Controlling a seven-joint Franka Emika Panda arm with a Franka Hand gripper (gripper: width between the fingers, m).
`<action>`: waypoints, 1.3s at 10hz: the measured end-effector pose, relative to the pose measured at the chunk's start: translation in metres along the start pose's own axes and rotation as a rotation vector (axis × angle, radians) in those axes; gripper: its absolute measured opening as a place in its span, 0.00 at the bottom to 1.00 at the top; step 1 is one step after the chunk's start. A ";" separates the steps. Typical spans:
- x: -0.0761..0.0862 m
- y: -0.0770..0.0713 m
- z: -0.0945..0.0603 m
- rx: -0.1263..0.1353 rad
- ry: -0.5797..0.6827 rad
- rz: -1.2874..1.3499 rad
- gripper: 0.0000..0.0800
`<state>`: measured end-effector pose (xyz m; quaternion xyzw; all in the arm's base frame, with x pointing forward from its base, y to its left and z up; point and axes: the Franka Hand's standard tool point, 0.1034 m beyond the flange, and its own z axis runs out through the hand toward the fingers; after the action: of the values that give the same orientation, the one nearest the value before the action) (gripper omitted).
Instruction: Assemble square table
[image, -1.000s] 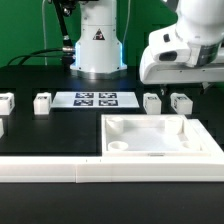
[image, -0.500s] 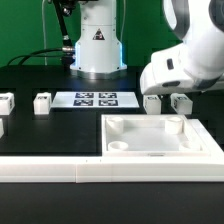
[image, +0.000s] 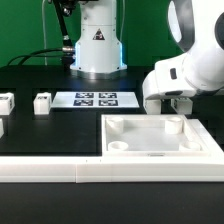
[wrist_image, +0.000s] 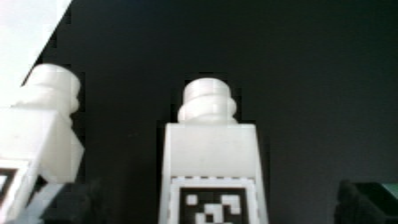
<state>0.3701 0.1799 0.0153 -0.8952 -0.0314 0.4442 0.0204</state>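
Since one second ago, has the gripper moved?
Yes. Against the fixed marker board in the exterior view, the gripper has come down to the table legs at that view's right; it now stands open around one leg.

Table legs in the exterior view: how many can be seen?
4. One leg and a second stand toward the exterior view's left of the marker board; two more toward its right, below the claw. The arm may hide others.
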 end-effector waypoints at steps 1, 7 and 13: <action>0.001 0.000 0.003 -0.001 0.005 0.003 0.81; 0.005 0.000 0.009 0.000 0.016 0.014 0.53; 0.005 0.000 0.008 0.000 0.016 0.014 0.36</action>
<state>0.3664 0.1799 0.0063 -0.8989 -0.0247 0.4371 0.0176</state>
